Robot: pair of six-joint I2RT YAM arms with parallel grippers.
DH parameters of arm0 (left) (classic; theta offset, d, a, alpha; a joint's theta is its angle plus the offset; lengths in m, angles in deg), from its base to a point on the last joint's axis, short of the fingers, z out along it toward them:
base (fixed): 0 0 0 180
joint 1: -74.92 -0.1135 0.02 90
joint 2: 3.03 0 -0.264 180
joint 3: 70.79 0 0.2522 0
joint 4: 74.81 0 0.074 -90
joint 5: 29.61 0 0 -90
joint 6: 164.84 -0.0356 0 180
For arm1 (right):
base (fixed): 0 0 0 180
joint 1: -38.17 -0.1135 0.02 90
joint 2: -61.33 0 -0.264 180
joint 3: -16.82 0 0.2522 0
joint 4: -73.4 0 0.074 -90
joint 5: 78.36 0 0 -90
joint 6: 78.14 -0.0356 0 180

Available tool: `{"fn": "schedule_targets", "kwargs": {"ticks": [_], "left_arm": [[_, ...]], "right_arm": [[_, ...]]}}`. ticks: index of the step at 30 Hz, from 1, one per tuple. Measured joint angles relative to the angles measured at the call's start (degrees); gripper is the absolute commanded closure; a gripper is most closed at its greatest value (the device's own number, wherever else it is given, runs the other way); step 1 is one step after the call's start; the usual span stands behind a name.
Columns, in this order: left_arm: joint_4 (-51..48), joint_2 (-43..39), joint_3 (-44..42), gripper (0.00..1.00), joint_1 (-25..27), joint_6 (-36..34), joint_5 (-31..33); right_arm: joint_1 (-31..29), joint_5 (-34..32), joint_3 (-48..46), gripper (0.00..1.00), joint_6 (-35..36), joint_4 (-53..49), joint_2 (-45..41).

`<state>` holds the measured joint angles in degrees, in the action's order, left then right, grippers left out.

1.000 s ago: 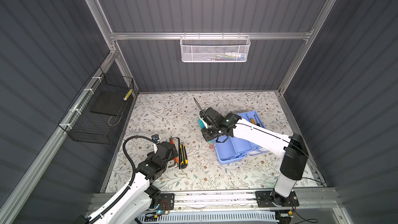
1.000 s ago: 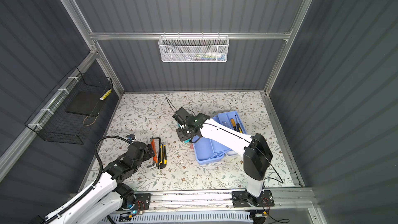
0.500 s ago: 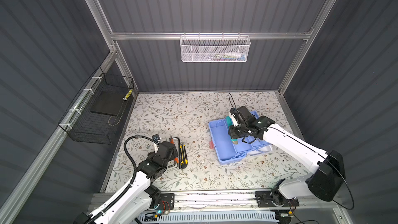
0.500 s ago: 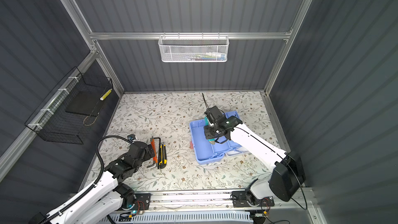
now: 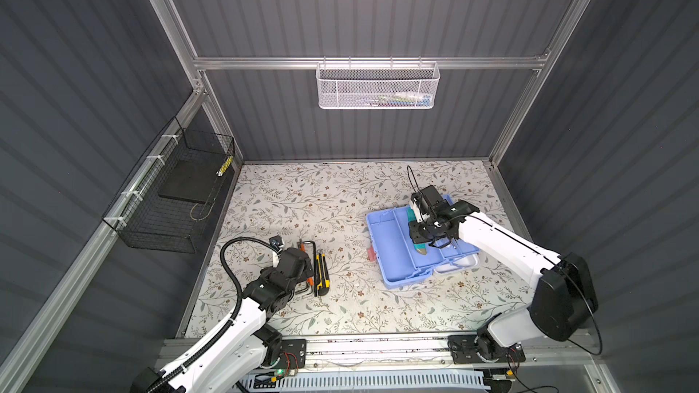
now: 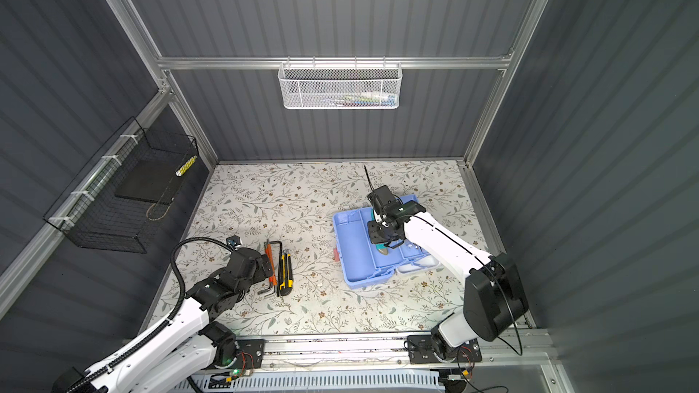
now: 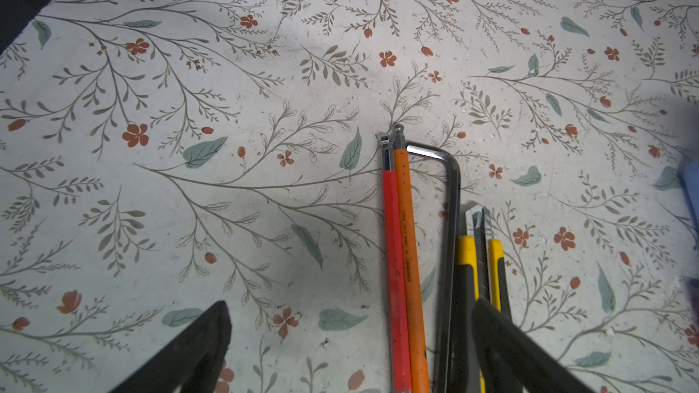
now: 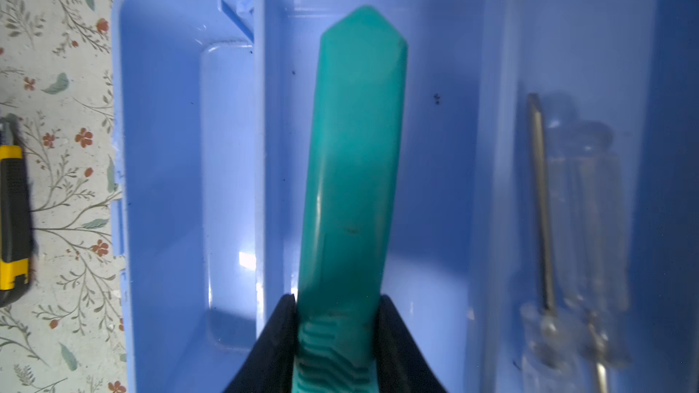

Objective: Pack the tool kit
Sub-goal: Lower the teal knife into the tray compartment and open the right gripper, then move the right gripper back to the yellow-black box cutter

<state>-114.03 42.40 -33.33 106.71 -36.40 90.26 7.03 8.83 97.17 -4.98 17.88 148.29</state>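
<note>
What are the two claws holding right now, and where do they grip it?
The right claw pinches a teal tool at its ribbed part, over the blue tool box. The left claw is open and holds nothing.

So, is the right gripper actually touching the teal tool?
Touching. In the right wrist view, the right gripper has both fingers pressed against the teal tool, no gap.

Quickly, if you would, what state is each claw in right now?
Left claw: open, empty.
Right claw: closed on the teal tool, over the blue tray.
</note>
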Motion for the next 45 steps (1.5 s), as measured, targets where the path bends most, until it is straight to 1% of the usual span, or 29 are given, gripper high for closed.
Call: {"fn": "schedule_targets", "kwargs": {"ticks": [10,23,30,33,40,42,45], "left_arm": [[1.2,0.2,0.0,0.0,0.0,-0.6,-0.8],[1.3,0.2,0.0,0.01,0.0,-1.0,-1.4],[1.4,0.2,0.0,0.01,0.0,-1.0,-1.4],[1.4,0.1,0.0,0.01,0.0,-1.0,-1.4],[1.6,-0.3,0.0,0.01,0.0,-1.7,-2.1],[1.6,-0.6,0.0,0.01,0.0,-1.8,-2.3],[1.5,-1.7,0.0,0.0,0.0,-1.8,-2.3]], "right_arm": [[0.0,0.0,0.0,0.78,0.8,0.0,2.0],[-0.2,0.5,-0.6,0.57,0.3,0.7,2.7],[-0.8,0.1,0.5,0.54,0.4,-0.4,2.7],[-1.8,-0.3,2.0,0.53,0.3,-1.1,2.3],[-6.2,-0.3,3.8,0.52,-1.1,-2.0,-1.7],[-8.1,-0.3,4.4,0.52,-2.1,-2.0,-2.1],[-12.7,0.3,5.3,0.5,-4.0,-0.9,-1.7]]}}
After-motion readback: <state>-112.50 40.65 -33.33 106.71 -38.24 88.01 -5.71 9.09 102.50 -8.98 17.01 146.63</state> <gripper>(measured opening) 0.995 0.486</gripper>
